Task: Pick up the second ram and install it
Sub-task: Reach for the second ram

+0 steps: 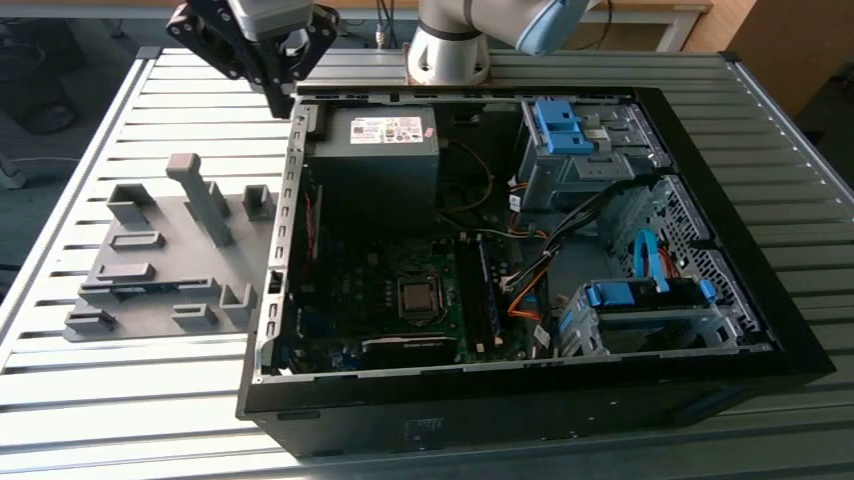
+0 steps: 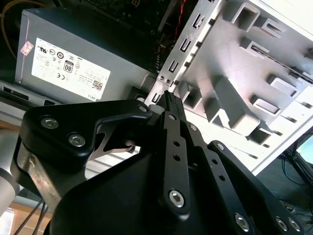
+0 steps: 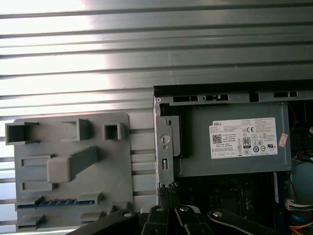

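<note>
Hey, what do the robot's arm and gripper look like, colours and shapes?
The arm is silver-grey and tubular with a light blue joint cap. The gripper is matte black: flat linked finger bars pinned with silver screws, narrowing to thin tips.

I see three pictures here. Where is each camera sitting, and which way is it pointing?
Exterior view: off the arm, up high, looking down on the slatted table, open computer case and grey tray; arm and jaws show.
First wrist view: on the arm, looking straight down past the jaws' tips at tray and power supply.
Second wrist view: on the arm, looking slantwise along the jaws.
Shared: both wrist views show tray and power supply.
</note>
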{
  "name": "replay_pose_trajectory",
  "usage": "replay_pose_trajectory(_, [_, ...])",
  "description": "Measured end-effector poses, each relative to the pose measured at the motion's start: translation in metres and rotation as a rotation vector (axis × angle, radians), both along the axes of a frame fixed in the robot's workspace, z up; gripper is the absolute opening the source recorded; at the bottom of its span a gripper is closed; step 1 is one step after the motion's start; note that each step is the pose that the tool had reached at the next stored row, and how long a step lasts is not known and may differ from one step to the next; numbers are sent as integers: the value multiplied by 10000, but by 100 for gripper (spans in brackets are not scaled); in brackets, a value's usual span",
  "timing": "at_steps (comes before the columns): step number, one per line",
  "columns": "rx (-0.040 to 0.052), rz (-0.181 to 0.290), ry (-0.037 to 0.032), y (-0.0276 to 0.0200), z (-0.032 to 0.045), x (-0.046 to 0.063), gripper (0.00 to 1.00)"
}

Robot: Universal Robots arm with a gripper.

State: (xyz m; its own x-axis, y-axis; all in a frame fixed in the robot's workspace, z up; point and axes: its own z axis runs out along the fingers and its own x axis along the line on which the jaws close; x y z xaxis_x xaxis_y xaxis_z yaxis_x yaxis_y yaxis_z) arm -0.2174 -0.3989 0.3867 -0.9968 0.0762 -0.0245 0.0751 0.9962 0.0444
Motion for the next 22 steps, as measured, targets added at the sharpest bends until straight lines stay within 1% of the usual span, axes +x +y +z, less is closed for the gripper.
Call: replay_pose_trajectory(22, [0,0,0,0,-4,-93,11])
